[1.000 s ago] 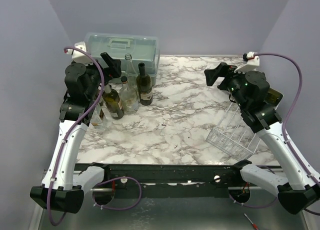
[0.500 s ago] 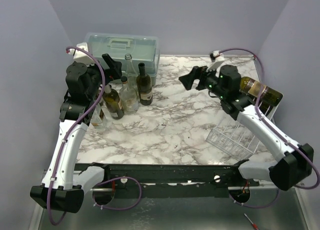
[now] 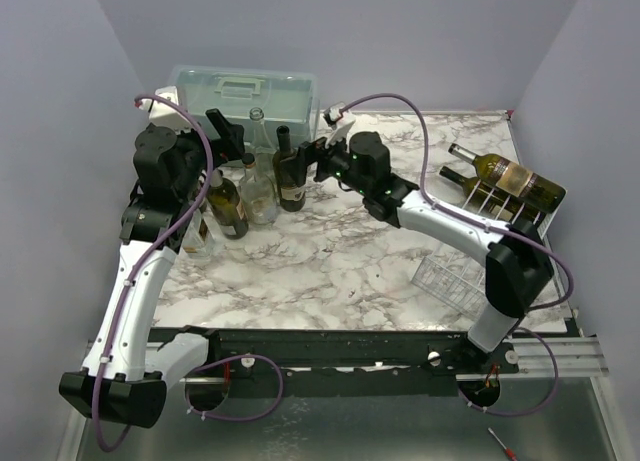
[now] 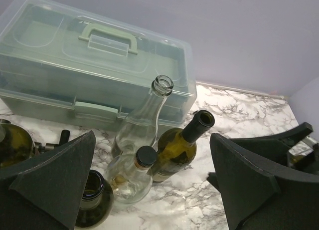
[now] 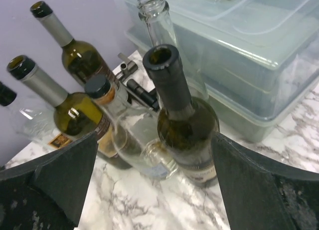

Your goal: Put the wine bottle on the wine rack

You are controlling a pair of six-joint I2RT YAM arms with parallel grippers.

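Observation:
A dark green wine bottle with a black neck (image 3: 291,181) stands upright at the right of a cluster of bottles at the back left. It also shows in the right wrist view (image 5: 189,125) and the left wrist view (image 4: 174,150). My right gripper (image 3: 306,157) is open beside it at neck height, and the bottle stands just ahead of the gap between the jaws (image 5: 154,190). My left gripper (image 3: 226,131) is open and empty, above the cluster (image 4: 154,190). The white wire wine rack (image 3: 465,276) stands at the right with two bottles (image 3: 505,171) lying on it.
A translucent grey-green toolbox (image 3: 245,91) stands at the back left, right behind the bottles. The cluster also holds a tall clear bottle (image 3: 261,141), a small clear black-capped bottle (image 3: 252,191) and an olive bottle (image 3: 228,206). Purple cables loop over both arms.
My right arm has swung from the rack on the right across the table to the bottle cluster, gripper open and empty. The left arm has not moved.

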